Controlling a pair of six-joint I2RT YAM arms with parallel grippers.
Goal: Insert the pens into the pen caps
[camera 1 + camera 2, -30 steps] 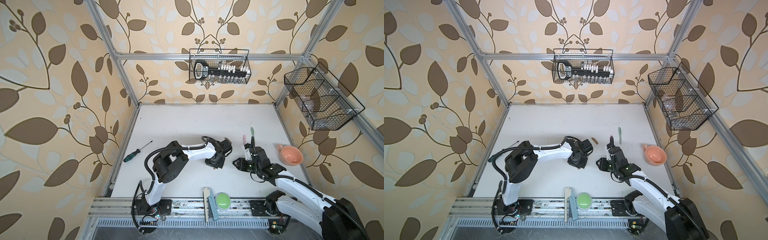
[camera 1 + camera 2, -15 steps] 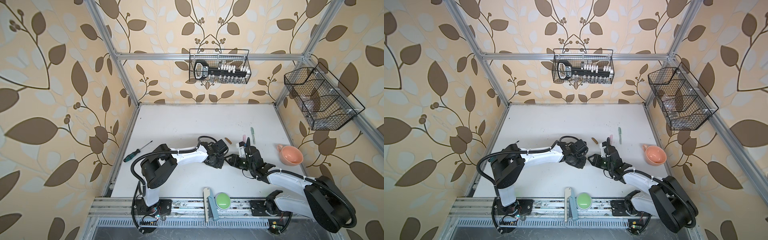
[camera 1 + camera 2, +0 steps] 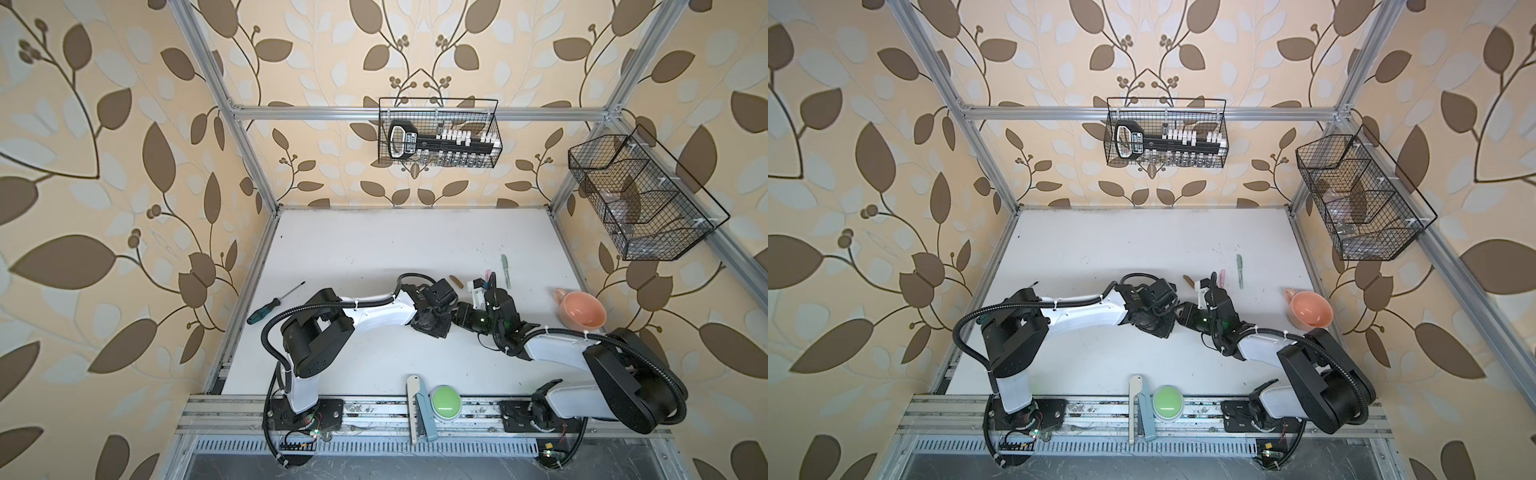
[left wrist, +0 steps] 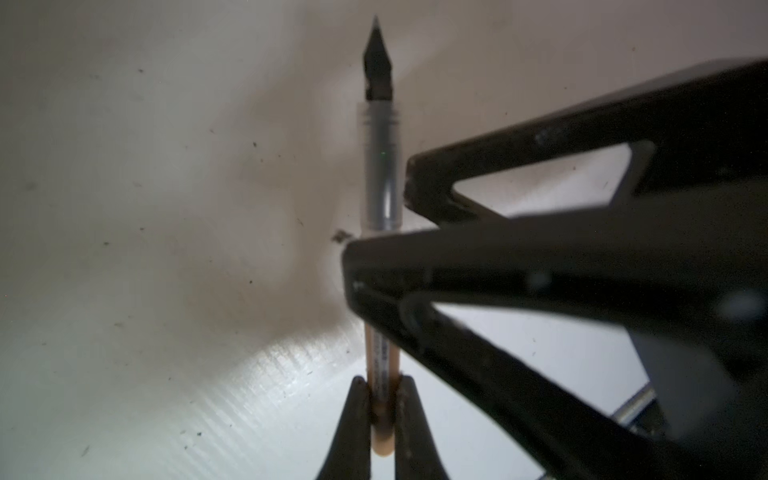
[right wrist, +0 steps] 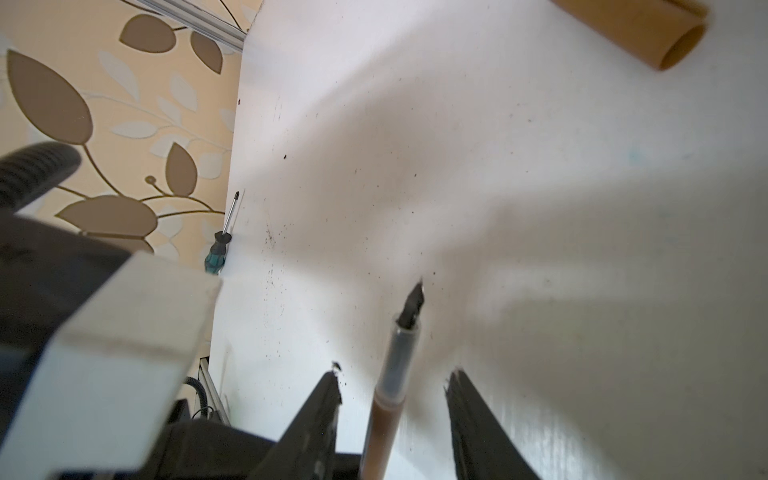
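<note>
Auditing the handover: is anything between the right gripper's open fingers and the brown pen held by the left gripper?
Nothing visible. The brown pen lies between the open fingers of the right gripper, with bare gaps on either side. The left gripper clamps the pen's rear end.

The far half of the table [image 3: 395, 237] lies bare and open to a reach. Mid-table the left arm [image 3: 374, 316] and right arm [image 3: 557, 345] meet nose to nose, leaving no way between them. Just beyond them the brown cap [image 3: 456, 282], pink pen [image 3: 489, 275] and green pen [image 3: 505, 266] lie close together; the cup [image 3: 582, 309] stands by the right edge, the screwdriver [image 3: 274, 305] by the left
</note>
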